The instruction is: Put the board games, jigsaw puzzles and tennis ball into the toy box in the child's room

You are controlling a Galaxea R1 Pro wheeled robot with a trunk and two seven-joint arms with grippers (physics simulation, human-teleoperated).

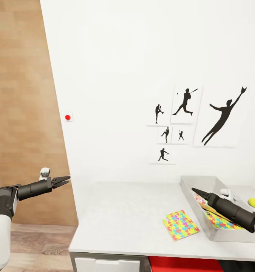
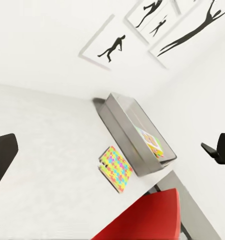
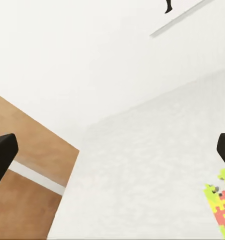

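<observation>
One toy box (image 1: pixel 187 189) on one table (image 1: pixel 123 215); two jigsaw puzzles, one (image 1: pixel 180 225) on the tabletop, one (image 1: pixel 221 223) inside the box; one tennis ball (image 1: pixel 254 203); six silhouette pictures (image 1: pixel 186 104) on the wall; one red button (image 1: pixel 67 117); two grippers, left (image 1: pixel 67 180) and right (image 1: pixel 194 190); one red chair (image 2: pixel 147 217)

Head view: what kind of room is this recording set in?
Probably a child's bedroom or playroom: black baseball-player silhouette pictures hang on the white wall, a colourful jigsaw puzzle lies on the white table, and a grey toy box beside it holds more toys.
</observation>
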